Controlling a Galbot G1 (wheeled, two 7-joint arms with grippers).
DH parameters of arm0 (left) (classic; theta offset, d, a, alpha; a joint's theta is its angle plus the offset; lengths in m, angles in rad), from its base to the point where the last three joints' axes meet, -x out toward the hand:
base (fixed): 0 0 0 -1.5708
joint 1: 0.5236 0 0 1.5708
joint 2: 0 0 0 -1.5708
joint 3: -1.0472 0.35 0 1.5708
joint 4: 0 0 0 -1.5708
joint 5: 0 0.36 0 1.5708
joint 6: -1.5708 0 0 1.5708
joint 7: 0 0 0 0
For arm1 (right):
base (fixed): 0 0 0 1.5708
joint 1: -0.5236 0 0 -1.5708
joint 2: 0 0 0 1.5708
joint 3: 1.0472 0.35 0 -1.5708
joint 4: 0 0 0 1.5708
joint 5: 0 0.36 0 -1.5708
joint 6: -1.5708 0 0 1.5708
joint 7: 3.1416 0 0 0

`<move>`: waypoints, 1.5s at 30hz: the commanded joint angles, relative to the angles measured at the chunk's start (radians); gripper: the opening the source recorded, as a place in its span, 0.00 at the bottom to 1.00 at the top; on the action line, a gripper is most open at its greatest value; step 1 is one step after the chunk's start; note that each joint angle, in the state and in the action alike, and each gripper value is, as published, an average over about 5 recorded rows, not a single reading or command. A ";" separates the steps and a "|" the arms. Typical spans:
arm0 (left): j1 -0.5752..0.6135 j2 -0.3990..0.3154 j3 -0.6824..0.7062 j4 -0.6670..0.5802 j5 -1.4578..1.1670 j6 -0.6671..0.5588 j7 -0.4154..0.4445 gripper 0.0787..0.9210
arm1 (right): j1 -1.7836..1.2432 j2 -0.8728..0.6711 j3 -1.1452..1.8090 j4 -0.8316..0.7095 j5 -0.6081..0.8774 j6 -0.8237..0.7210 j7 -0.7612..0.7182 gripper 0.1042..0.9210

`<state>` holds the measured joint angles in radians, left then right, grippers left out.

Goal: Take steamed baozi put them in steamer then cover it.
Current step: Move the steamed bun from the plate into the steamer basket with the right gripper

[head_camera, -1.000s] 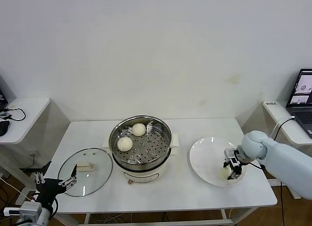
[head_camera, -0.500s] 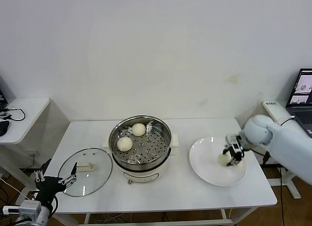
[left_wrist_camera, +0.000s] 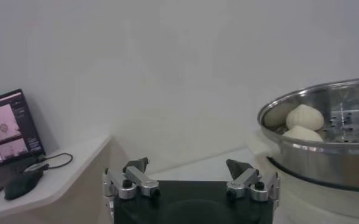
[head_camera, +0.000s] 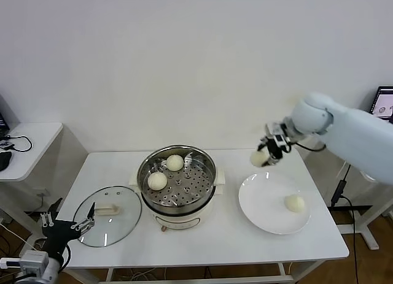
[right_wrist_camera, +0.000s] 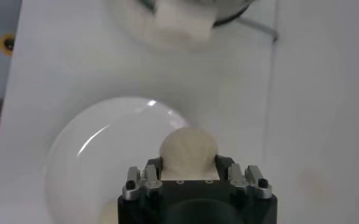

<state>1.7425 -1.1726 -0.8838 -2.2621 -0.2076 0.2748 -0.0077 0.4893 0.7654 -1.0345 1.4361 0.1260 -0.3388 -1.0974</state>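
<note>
The right gripper [head_camera: 268,150] is clamped on a bun [head_camera: 260,157], its two fingers pressing the bun's sides with the dome showing between them in the right wrist view; it hangs in the air, above the far edge of the plate [head_camera: 258,204], and the steamer [head_camera: 177,176] lies off to its left, well apart. Below and nearer the robot than the gripper one more bun [head_camera: 295,203] rests on the plate; two buns [head_camera: 158,181] already sit on the perforated tray inside the steamer, touching neither each other nor the wall as far as I can tell.

The left gripper [head_camera: 67,225] waits in the air at the table's near left corner with its fingers spread wide and nothing between them; the lid [head_camera: 107,215] lies flat on the table just beside it, handle up, next to the steamer.

The bun looks light and soft, with a smooth skin that probably dents or tears under a hard squeeze; so a gentle side grip at its widest part, as it is held now, seems right, and it is better lowered onto a bare patch of tray than dropped. The lid is likely heavier, glass and slippery on its dome; its handle [head_camera: 107,208] is the sensible place to take hold.
</note>
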 commanded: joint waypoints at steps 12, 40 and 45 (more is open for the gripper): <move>0.002 -0.007 -0.036 -0.009 -0.004 0.004 0.001 0.88 | 0.072 0.459 -0.173 -0.094 0.142 0.122 0.152 0.56; -0.003 -0.032 -0.041 0.011 -0.006 -0.001 0.000 0.88 | 0.016 0.537 -0.306 -0.022 -0.162 0.409 0.135 0.56; -0.004 -0.034 -0.039 0.015 -0.006 -0.002 0.000 0.88 | 0.024 0.528 -0.311 -0.005 -0.165 0.421 0.120 0.56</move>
<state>1.7391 -1.2062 -0.9241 -2.2496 -0.2144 0.2736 -0.0074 0.5109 1.2812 -1.3273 1.4074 0.0231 0.0283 -0.9656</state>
